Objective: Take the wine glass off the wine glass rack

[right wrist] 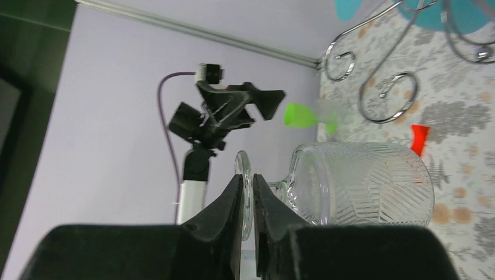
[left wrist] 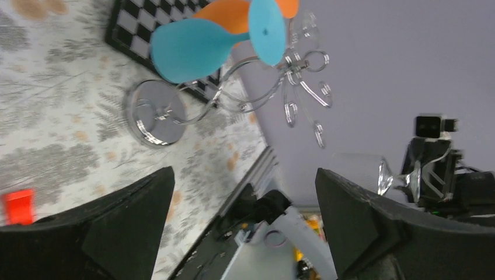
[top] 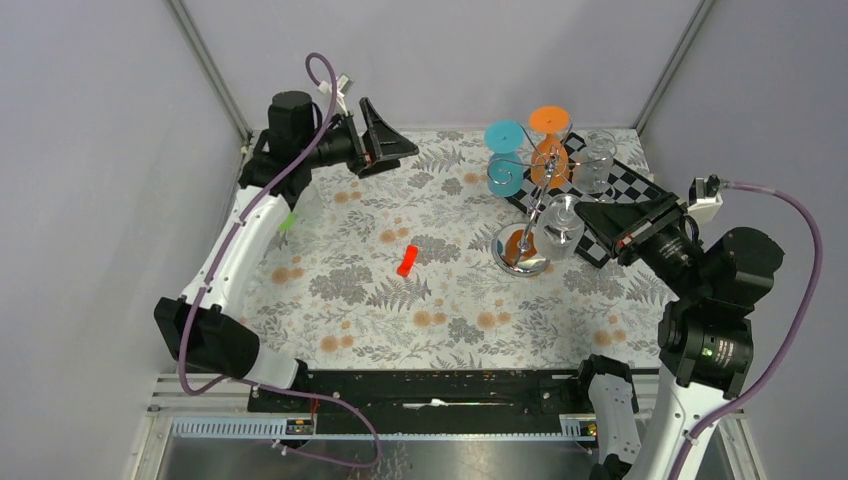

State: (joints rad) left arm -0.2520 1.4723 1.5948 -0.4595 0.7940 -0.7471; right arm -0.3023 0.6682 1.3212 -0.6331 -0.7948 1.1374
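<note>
Across the top view, a floral table (top: pixel 380 320). Right of centre on it, the wine glass rack (top: pixel 520 258), with a blue glass (top: pixel 505 178) and an orange glass (top: pixel 548 160) hooked foot-up in its loops. Upper left, out of the way, the left gripper (left wrist: pixel 244 172), spread wide on nothing. At right, the right gripper (right wrist: pixel 248 195), pinching the foot of the clear wine glass (right wrist: pixel 362 184). Bowl down, apart from the wire arms, seemingly slid free.

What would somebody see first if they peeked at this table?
Probably the bright blue wine glass and orange wine glass hanging upside down on the silver rack just right of the table's centre. Next to it, the right gripper pinches a clear patterned wine glass by its foot, held upside down. A small red block lies mid-cloth.
</note>
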